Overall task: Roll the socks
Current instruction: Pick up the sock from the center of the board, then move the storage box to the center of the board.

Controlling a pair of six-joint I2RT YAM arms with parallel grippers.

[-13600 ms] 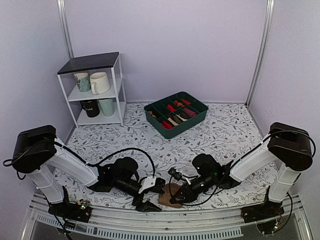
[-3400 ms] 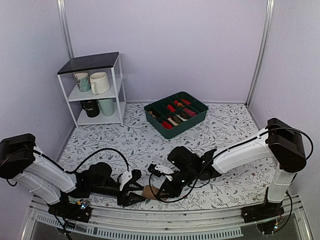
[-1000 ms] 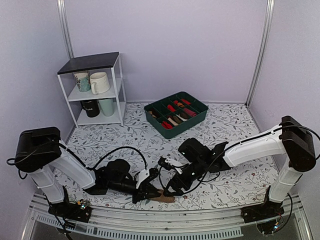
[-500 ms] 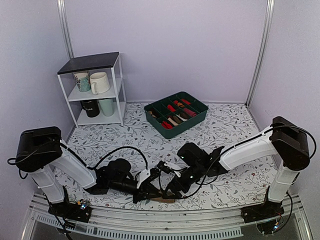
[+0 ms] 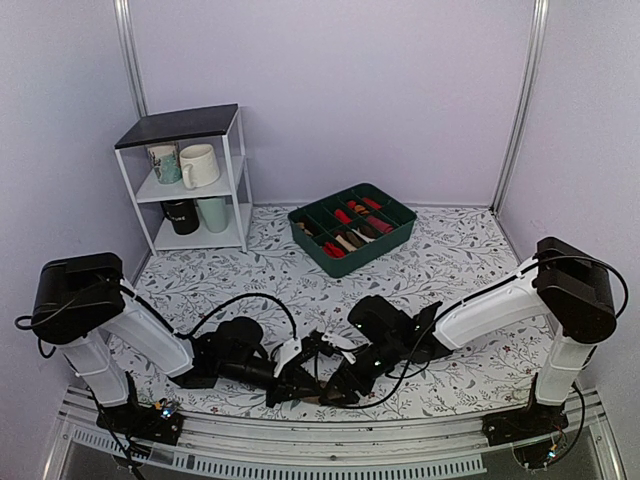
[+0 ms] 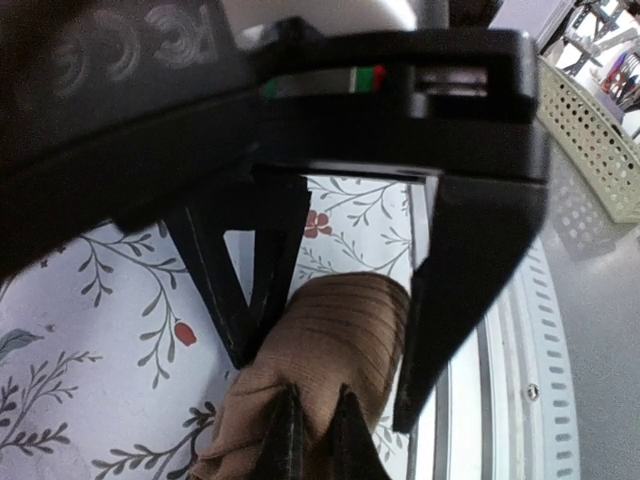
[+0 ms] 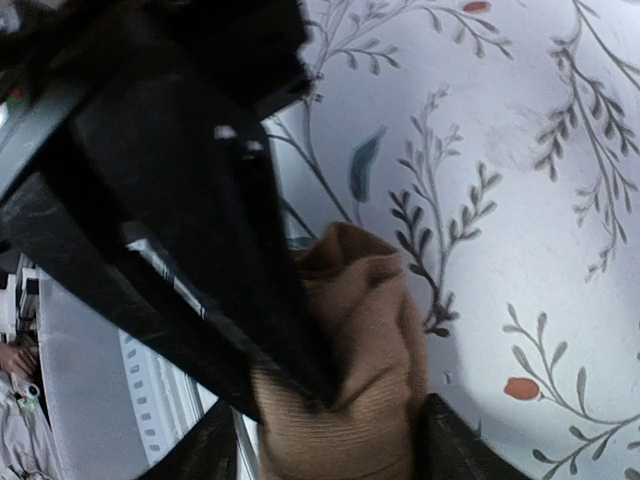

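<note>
Quick update: approx 1 sec ago the right tool was already down at the socks. Now it's still there, nose to nose w/ the left tool. So both are on the same brown bundle, which sits at the near edge of the worktop, right by the metal rail. In the left wrist view the left jaws are nearly shut, pinching the roll, so it looks clenched on it. The right one's dark fingertips are still open around the end, so that's not gripping yet imo. The bundle's already pretty compact, so prob the last tuck or wrap stage rather than early rolling. As for text, there are moulded marks on the right tool's housing that look like FCC/CE logos, flipped and blurry. The black mug has some print, but it's too small to read.
</note>
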